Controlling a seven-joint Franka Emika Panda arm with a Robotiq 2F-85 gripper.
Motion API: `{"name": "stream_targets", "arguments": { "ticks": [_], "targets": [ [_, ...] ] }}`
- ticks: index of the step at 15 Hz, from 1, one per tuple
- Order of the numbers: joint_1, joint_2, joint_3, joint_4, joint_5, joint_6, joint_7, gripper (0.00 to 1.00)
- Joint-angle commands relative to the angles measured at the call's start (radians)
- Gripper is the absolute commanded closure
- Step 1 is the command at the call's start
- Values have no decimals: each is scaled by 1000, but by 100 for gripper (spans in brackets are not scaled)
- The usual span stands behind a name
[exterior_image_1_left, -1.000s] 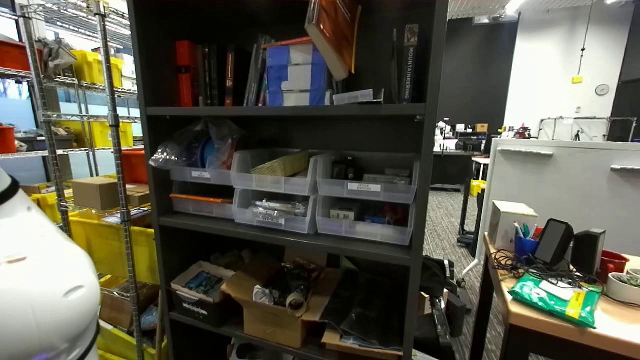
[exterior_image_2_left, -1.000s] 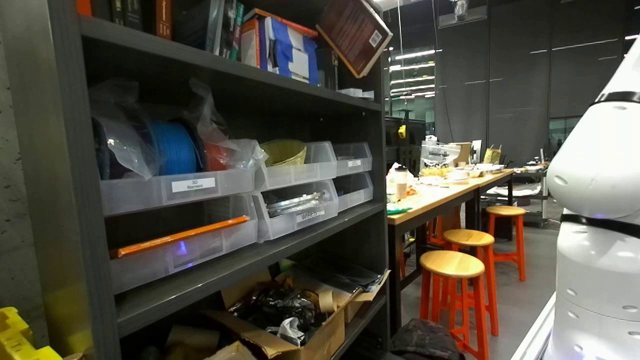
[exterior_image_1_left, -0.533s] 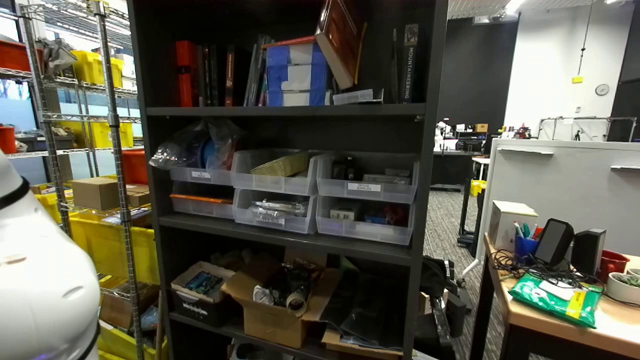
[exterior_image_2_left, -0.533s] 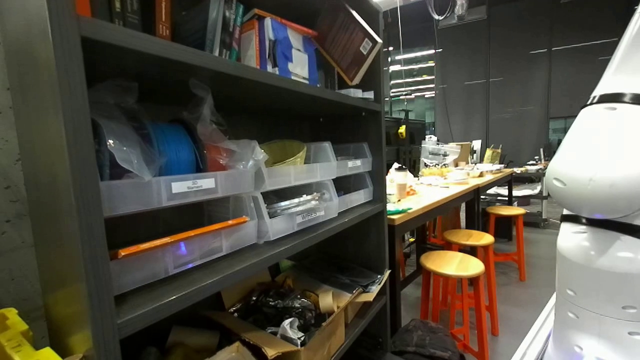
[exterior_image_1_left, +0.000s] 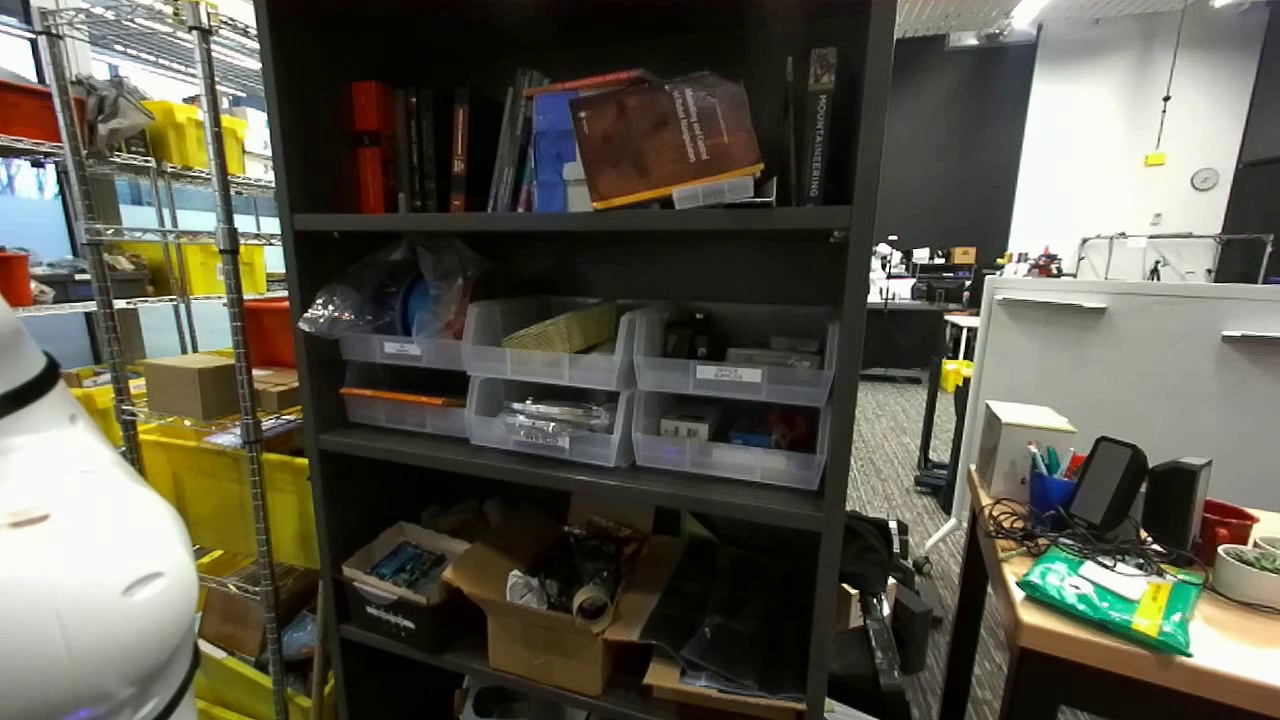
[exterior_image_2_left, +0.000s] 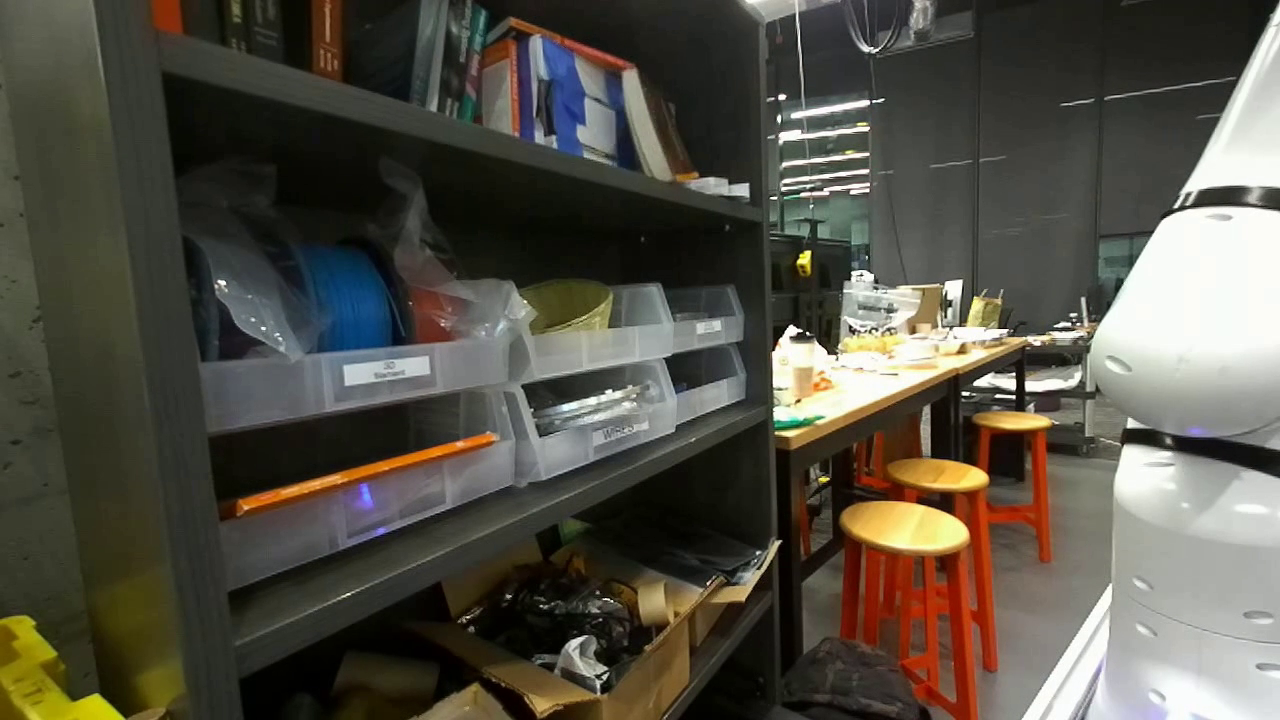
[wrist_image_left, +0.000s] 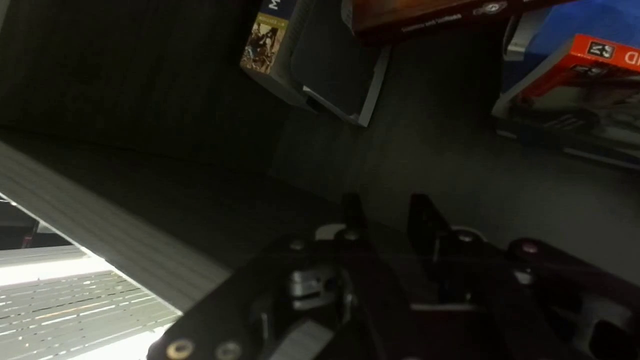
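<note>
My gripper (wrist_image_left: 386, 201) is open in the wrist view, with a gap and nothing between its fingertips. It is inside the top part of the shelf unit and out of sight in both exterior views. A brown book (exterior_image_1_left: 665, 140) with an orange-yellow edge rests tilted on the top shelf, leaning against a blue and white bundle (exterior_image_1_left: 551, 150). The brown book also shows in an exterior view (exterior_image_2_left: 655, 125) and at the top of the wrist view (wrist_image_left: 425, 17), apart from the fingertips. A clear plastic piece (exterior_image_1_left: 712, 192) lies at its lower edge.
The Mountaineering book (exterior_image_1_left: 820, 125) stands right of the brown book, near the shelf's side wall (exterior_image_1_left: 868, 150). An orange book (wrist_image_left: 600, 60) lies on the bundle. Clear bins (exterior_image_1_left: 735, 375) fill the shelf below. The white arm (exterior_image_2_left: 1190, 330) stands before the shelf unit.
The brown book, tilted and off the shelf with a corner down, has dropped and turned to lean on the bundle. The clear plastic piece has shifted slightly right.
</note>
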Motion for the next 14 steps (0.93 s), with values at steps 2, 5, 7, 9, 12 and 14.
{"name": "stream_targets", "arguments": {
  "ticks": [2,5,7,9,12,14],
  "targets": [
    [1,-5,3,2,13,21,-31,45],
    [-7,4,11,1,9,2,-9,59],
    [-7,4,14,0,8,0,-9,46],
    [-2,-7,21,-7,9,-11,-12,14],
    [16,-42,44,-37,24,-76,-9,3],
    [36,-68,59,-47,50,-154,-13,0]
  ]
}}
